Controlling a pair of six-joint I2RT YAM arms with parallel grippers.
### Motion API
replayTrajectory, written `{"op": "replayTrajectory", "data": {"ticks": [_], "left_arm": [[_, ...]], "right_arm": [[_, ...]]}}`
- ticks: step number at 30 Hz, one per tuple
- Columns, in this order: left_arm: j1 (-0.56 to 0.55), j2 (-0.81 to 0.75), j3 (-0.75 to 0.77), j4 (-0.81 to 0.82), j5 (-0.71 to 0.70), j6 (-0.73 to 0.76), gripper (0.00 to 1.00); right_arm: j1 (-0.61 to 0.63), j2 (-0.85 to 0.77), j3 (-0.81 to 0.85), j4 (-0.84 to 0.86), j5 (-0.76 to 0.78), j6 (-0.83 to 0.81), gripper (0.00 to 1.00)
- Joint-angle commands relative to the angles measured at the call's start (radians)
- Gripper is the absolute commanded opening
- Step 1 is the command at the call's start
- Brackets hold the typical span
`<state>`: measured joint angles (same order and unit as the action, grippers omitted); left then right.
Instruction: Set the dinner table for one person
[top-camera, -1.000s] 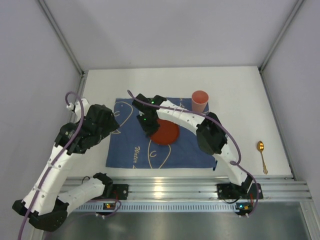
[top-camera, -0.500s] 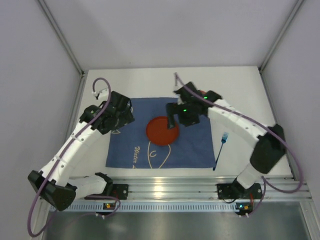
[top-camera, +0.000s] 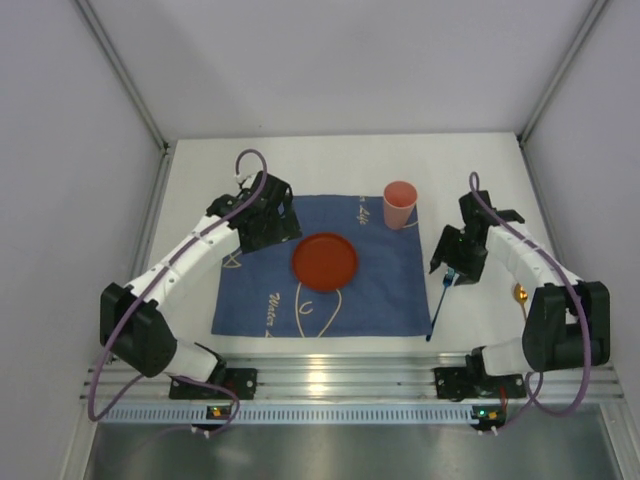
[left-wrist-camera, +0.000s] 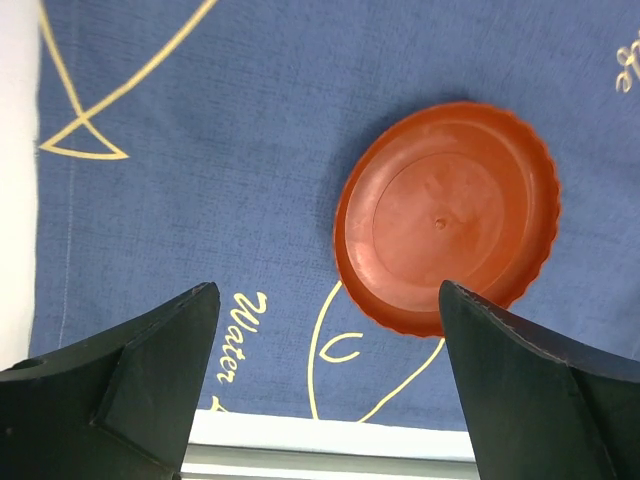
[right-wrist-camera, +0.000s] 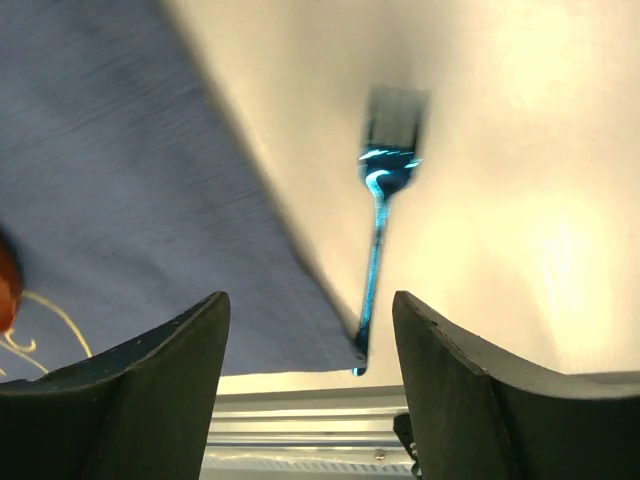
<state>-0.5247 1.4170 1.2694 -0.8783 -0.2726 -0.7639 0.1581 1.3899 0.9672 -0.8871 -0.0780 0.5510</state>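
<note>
We see the dinner table under both arms, bearing a blue cloth and a red plate. The left gripper gapes empty above the plate. The right gripper, jaws likewise apart, hangs over a blue fork just beside the cloth.

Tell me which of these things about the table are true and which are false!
The red plate lies on the blue cloth. True.
The pink cup stands on the plate. False: it stands near the cloth's far right corner, apart from the plate.
The blue fork lies on the white table by the cloth's right edge. True.
The left gripper holds the plate. False: it is open and holds nothing.
The right gripper grips the fork. False: it is open, and the fork lies free on the table.
</note>
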Motion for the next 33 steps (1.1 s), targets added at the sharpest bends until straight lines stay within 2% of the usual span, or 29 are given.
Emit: {"op": "replayTrajectory", "data": {"ticks": [1, 2, 7, 11, 18, 23, 28, 30, 33], "left_arm": [[-0.003, 0.031, 0.042, 0.053, 0.050, 0.051, 0.96], [-0.003, 0.033, 0.042, 0.055, 0.049, 0.052, 0.96], [-0.003, 0.049, 0.044, 0.061, 0.052, 0.069, 0.96], [-0.003, 0.069, 0.042, 0.067, 0.064, 0.074, 0.96], [0.000, 0.103, 0.048, 0.076, 0.070, 0.087, 0.96], [-0.001, 0.132, 0.057, 0.081, 0.075, 0.101, 0.96], [0.002, 0.168, 0.076, 0.082, 0.076, 0.118, 0.96], [0.003, 0.184, 0.091, 0.084, 0.076, 0.126, 0.96], [0.008, 0.201, 0.107, 0.088, 0.079, 0.138, 0.96]], "right_arm": [[-0.106, 0.003, -0.025, 0.037, 0.000, 0.017, 0.66], [-0.123, 0.011, -0.030, 0.039, 0.006, 0.017, 0.60], [-0.124, 0.047, -0.047, 0.054, -0.009, 0.029, 0.58], [-0.121, 0.093, -0.064, 0.071, -0.013, 0.036, 0.51], [-0.112, 0.127, -0.116, 0.100, 0.001, 0.069, 0.48], [-0.106, 0.187, -0.125, 0.145, 0.014, 0.076, 0.38], [-0.088, 0.250, -0.096, 0.160, 0.075, 0.060, 0.36], [-0.063, 0.277, -0.062, 0.146, 0.159, 0.050, 0.31], [-0.039, 0.323, -0.021, 0.137, 0.216, 0.033, 0.17]]}}
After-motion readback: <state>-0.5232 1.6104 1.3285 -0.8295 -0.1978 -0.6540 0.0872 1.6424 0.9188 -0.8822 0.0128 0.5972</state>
